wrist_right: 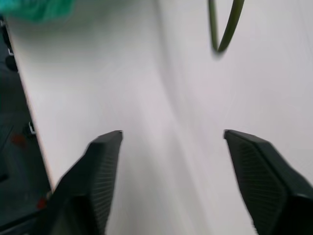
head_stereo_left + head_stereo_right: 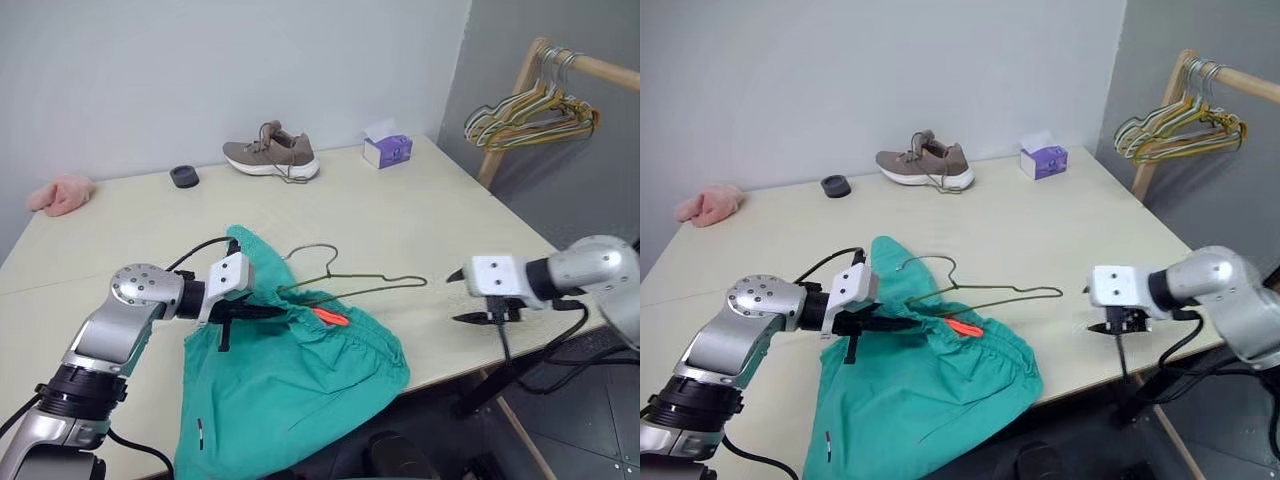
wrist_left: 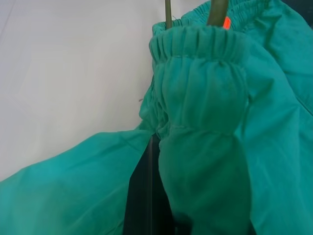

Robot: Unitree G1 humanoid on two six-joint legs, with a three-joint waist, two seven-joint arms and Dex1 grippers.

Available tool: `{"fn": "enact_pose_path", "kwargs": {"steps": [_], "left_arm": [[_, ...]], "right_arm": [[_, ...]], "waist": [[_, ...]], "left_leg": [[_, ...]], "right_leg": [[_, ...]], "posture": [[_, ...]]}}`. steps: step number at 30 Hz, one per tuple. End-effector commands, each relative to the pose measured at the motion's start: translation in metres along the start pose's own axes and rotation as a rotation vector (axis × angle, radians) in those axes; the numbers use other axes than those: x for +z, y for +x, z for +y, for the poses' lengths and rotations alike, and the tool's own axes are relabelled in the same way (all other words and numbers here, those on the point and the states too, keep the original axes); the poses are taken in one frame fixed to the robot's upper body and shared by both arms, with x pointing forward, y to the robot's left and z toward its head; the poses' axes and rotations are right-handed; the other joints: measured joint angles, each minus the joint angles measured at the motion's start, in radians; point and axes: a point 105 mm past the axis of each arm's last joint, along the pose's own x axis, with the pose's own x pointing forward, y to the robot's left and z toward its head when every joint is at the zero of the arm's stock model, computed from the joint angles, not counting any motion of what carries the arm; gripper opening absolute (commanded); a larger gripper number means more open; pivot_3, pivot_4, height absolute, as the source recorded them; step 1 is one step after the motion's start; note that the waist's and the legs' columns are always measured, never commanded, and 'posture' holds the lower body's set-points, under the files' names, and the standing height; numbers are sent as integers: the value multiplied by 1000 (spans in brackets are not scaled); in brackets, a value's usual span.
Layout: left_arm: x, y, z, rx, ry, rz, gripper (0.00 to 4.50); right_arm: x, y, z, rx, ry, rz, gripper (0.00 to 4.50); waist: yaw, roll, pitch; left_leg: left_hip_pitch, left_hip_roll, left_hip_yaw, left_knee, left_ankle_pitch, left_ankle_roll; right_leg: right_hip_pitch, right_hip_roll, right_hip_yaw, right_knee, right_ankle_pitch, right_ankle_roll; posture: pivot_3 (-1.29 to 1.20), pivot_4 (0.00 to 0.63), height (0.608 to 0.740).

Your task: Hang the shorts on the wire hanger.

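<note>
Two hands: my left hand (image 2: 262, 311) is clenched on the gathered waistband of the shorts (image 2: 290, 385); my right hand (image 2: 472, 296) is released, fingers (image 1: 266, 171) spread wide over bare table (image 2: 440, 215), holding nothing
Shorts: nearest me, spread on the front of the table with part of the fabric drooping past the near edge; orange tag (image 2: 331, 317) showing at the waistband
Wire hanger: the wire hanger (image 2: 350, 285) is just beyond the waistband; its left end is tucked into the waist opening, its right end pokes out toward my right hand, near it but apart; hook up in the air, clear of the table
Threading risk: I judge only one end of the hanger is inside the fabric; if I lift now from the left alone, the wire may slide back out, since nothing steadies its free end
Slip risk: my left grip is on bunched elastic; a pull could drag the waistband off the wire, or haul the whole garment over the near edge, where the overhang already helps it go
Right-hand risk: a thin wire held up off the table is hard to pinch; closing carelessly may flick it away
Far side: shoe (image 2: 272, 152), tissue box (image 2: 387, 149) and pink cloth (image 2: 61, 193) sit well apart; no worry there; spare hangers (image 2: 530, 113) on the rack (image 2: 590, 68) likewise
</note>
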Motion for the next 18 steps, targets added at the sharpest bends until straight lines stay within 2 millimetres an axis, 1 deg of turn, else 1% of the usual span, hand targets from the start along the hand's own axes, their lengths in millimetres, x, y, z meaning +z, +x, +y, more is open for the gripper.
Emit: {"fn": "enact_pose_path", "kwargs": {"steps": [1, 4, 7, 8, 11, 14, 18], "left_arm": [[15, -9, 13, 61, 3, -60, 0], [20, -10, 17, 68, -8, -82, 0], [26, -12, 22, 80, -16, -102, 0], [26, -12, 23, 82, -16, -102, 0], [27, -14, 25, 85, -14, -99, 0], [27, -15, 26, 89, -12, -97, 0], [27, -16, 29, 101, -8, -99, 0]], "right_arm": [[16, -5, 15, 41, 169, -140, 4211], [33, 10, 35, 90, 334, -261, 4211], [44, 32, 49, 110, 511, -326, 4211], [47, 40, 50, 101, 564, -344, 4211], [58, 53, 54, 117, 652, -376, 4211], [67, 61, 58, 157, 723, -404, 4211], [85, 72, 65, 235, 799, -447, 4211]], "waist": [[-2, 0, 0], [-7, 0, 0], [-7, 0, -1], [-6, 0, -1], [-3, 0, -2], [-1, 0, -2], [-2, 0, -2]], "left_leg": [[0, 0, 0, 0, 0, 0], [0, 0, 0, 1, 0, 0], [0, 0, 0, 2, 0, 0], [0, 0, 0, 3, 0, 0], [1, 0, 0, 4, 0, 0], [0, 0, 0, 3, 0, 0], [0, 0, 0, 3, 0, 0]], "right_leg": [[0, 0, 0, 0, 0, 0], [0, 0, 0, 1, 0, 0], [1, 0, 0, 1, 0, 0], [1, 0, 0, 1, 0, 1], [2, 0, 1, 1, 0, 1], [1, 0, 1, 1, 0, 1], [1, 0, 1, 1, 1, 1]], "posture": [[-353, 0, 740], [-355, 0, 740], [-354, 0, 740], [-354, 0, 740], [-353, 0, 740], [-353, 0, 740], [-353, 0, 740]]}}
